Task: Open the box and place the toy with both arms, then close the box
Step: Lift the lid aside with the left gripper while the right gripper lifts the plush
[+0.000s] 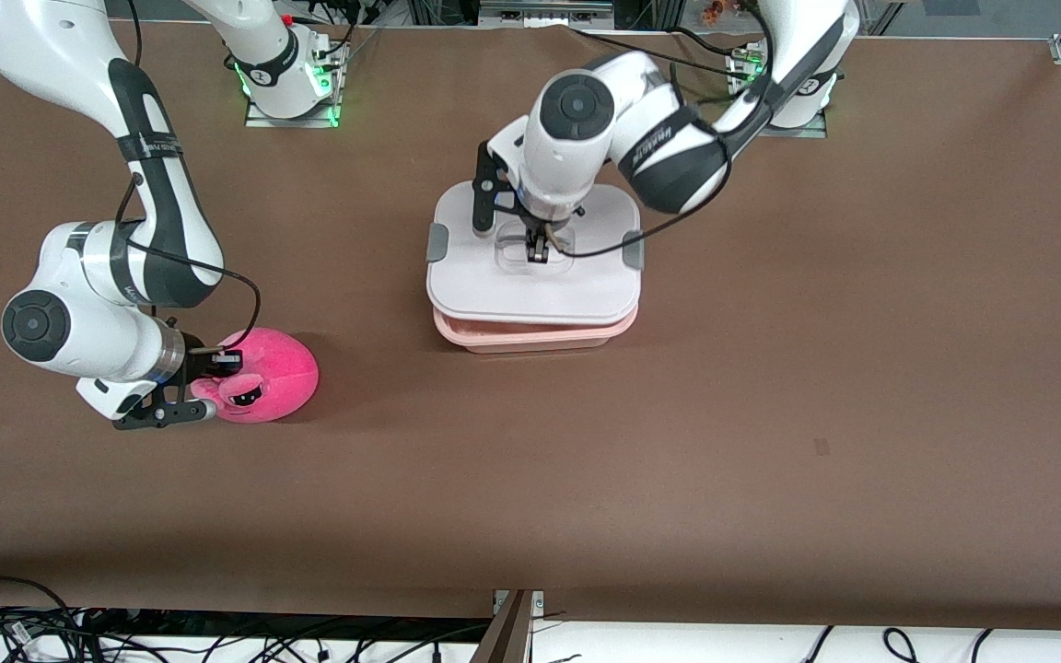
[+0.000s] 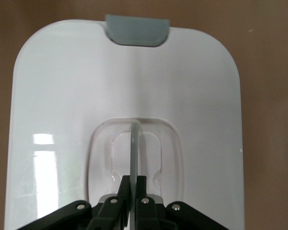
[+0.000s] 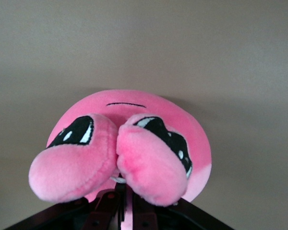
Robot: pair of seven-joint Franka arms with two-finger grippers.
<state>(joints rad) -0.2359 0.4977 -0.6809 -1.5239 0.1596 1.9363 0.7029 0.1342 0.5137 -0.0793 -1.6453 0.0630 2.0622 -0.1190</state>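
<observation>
We see even, bright overhead light across the brown desk, with soft shadows beside the toy and under the box. On the white lid we catch window-like glare patches. Up close the toy's ears blur slightly; the desk's near edge darkens.

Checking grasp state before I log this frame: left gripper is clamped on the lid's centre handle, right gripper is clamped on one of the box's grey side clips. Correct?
Half right. The left gripper is shut on the clear handle of the lid, as the left wrist view shows. The right gripper is not at the box: the right wrist view shows it shut on the toy, toward the right arm's end of the table.
</observation>
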